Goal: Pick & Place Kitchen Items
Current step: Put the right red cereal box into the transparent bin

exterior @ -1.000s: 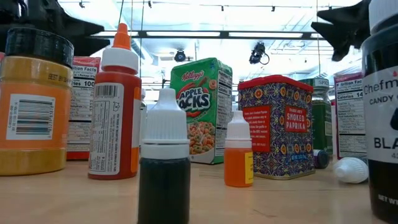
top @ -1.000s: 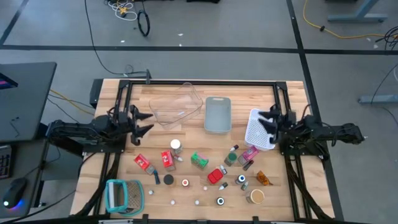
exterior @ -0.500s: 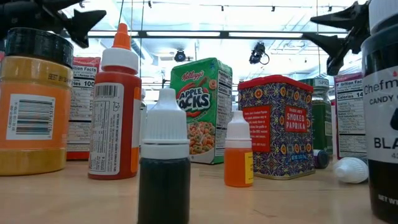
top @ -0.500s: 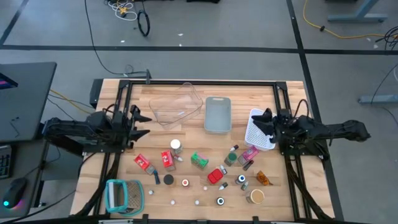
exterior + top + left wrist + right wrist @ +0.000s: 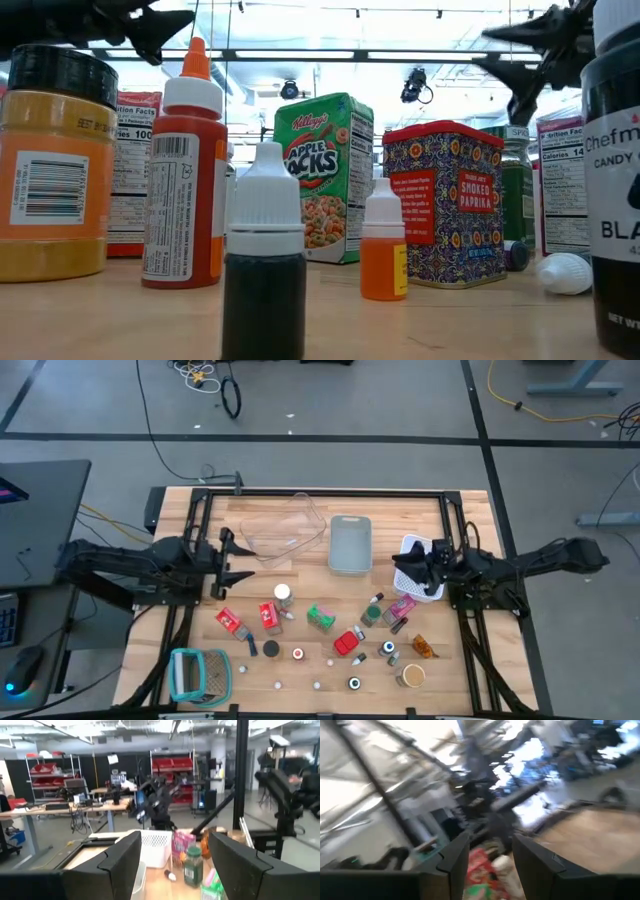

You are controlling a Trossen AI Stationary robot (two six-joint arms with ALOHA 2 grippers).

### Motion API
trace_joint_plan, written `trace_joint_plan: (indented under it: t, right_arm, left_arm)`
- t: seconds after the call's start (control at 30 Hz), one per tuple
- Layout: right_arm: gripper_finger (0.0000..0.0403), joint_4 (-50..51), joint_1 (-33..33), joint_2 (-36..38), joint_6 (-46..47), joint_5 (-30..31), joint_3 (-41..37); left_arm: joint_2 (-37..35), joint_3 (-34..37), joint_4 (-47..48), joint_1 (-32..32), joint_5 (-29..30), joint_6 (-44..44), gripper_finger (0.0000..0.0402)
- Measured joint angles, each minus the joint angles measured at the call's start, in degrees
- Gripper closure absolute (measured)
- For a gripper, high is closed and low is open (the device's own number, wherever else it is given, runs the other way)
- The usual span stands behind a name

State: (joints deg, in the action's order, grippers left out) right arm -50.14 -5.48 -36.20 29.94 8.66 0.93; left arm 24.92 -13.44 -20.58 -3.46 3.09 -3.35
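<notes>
The kitchen items lie loose on the near half of the table: red packets (image 5: 230, 622) (image 5: 268, 615), a green packet (image 5: 320, 618), a red tin (image 5: 347, 643), a white-capped bottle (image 5: 283, 595), a brown jar (image 5: 411, 676) and small capped bottles. They rest on the wood. In the low view they stand in a row, among them the green packet (image 5: 322, 175) and the red tin (image 5: 445, 205). My left gripper (image 5: 227, 555) hangs open at the table's left side, above the table. My right gripper (image 5: 410, 563) hangs open over the white basket (image 5: 425, 588). Both hold nothing.
A clear bin (image 5: 283, 530), a grey bin (image 5: 350, 543) and the white basket stand along the far half of the table. A teal-and-white ribbed holder (image 5: 198, 672) sits at the near left corner. Bare wood lies between the bins and the items.
Both grippers have come in from the table's sides toward its middle, high above the items. The left one has risen. The right one has rolled about its own axis and now hangs over the white basket. No item has moved.
</notes>
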Motion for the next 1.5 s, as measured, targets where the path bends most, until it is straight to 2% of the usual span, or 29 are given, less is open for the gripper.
trace_joint_plan:
  t: [0.1, 0.27, 0.43, 0.57, 0.73, 0.8, 1.03, 1.13, 1.27, 1.4, 1.5]
  right_arm:
    - [0.0243, -6.0, -1.2, -3.1, -4.7, -2.1, 0.0]
    - [0.0243, -10.9, -1.7, -6.5, -13.4, -2.0, 0.0]
    - [0.0243, -12.5, -1.7, -7.0, -18.2, 5.4, 0.0]
    - [0.0243, -13.0, -1.7, -7.0, -18.2, 12.6, 0.0]
    - [0.0243, -11.4, -1.7, -7.0, -19.8, 13.1, 0.0]
    - [0.0243, -11.4, -1.7, -7.0, -19.5, 12.9, 0.0]
    - [0.0243, -14.2, -1.7, -7.0, -21.0, 15.3, 0.0]
    - [0.0243, -15.1, -1.7, -7.0, -21.7, 15.9, 0.1]
    - [0.0243, -17.2, -1.7, -7.0, -22.5, 15.9, 0.1]
    - [0.0243, -17.9, -1.7, -7.0, -22.4, 15.9, 0.1]
    - [0.0243, -18.0, -1.7, -7.0, -22.3, 15.9, 0.1]
  left_arm:
    - [3.4, -0.3, -0.1, 0.0, -1.6, -2.8, 0.0159]
    - [8.8, -0.3, -2.7, 0.0, -2.9, -7.8, 0.0159]
    - [13.3, -0.3, -3.8, 0.0, -4.6, -5.3, 0.0159]
    - [16.2, -0.3, -3.8, 0.0, -11.1, -1.5, 0.0159]
    - [19.2, -0.3, -3.9, -0.5, -20.9, -1.1, 0.0159]
    - [20.4, -0.3, -3.8, -1.5, -20.4, -0.6, 0.0160]
    - [24.9, -2.2, -1.2, -6.2, -11.8, 2.7, 0.0193]
    - [26.4, -6.4, 4.4, -8.7, -7.3, -0.1, 0.0208]
    - [28.5, -14.6, 19.8, -11.1, -1.7, -6.7, 0.0213]
    - [31.8, -23.8, 37.4, -11.2, -1.9, -4.3, 0.0210]
    - [35.4, -28.1, 44.8, -11.2, -4.2, -3.0, 0.0210]
